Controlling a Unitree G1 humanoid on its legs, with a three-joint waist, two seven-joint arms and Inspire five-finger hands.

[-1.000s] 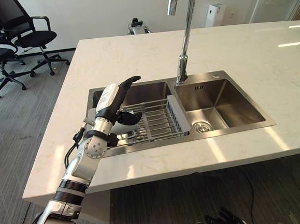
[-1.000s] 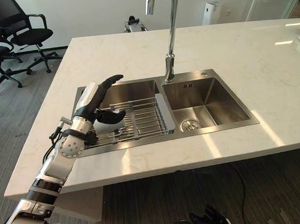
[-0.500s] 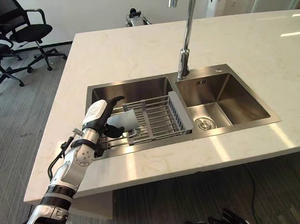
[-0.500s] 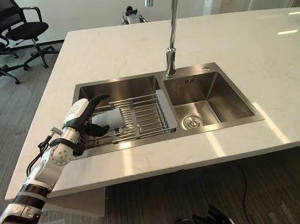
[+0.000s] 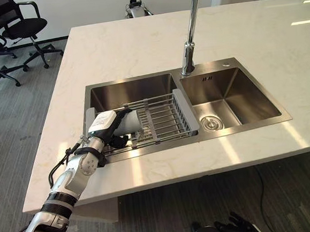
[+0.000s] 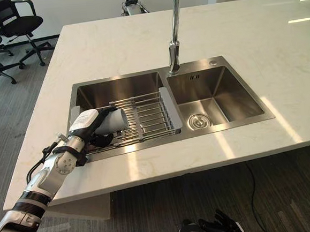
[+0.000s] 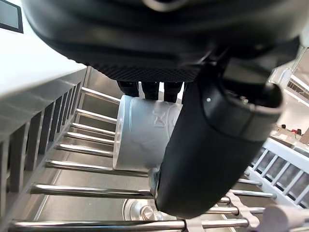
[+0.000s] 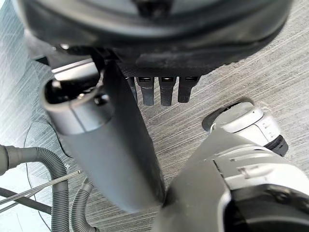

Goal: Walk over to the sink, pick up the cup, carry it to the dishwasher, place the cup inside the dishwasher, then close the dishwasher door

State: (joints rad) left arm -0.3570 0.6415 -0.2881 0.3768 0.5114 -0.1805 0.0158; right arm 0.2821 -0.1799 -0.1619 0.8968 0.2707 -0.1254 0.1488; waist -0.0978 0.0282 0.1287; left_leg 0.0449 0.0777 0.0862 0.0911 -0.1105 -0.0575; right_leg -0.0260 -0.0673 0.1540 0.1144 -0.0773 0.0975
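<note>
Hands on split duty: nearest, the right hand (image 8: 116, 150) dangles low, fingers loose and empty. At the table (image 5: 138, 42), the left hand (image 5: 103, 123) is open around the cup (image 5: 131, 122), fingers over, thumb under. Cup lies on its side on the wire rack (image 5: 163, 115) across the left basin of the sink (image 5: 134, 91). Looks light, stiff, smooth, likely slippery; mid-barrel is the safest hold. Tap (image 5: 189, 54) rises beyond.

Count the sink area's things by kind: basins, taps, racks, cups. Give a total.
Stainless steel sink basins: 2 (left, right)
Tall chrome tap: 1
Metal wire drying rack across the left basin: 1
Pale grey cup lying on its side on the rack: 1
Total: 5
</note>
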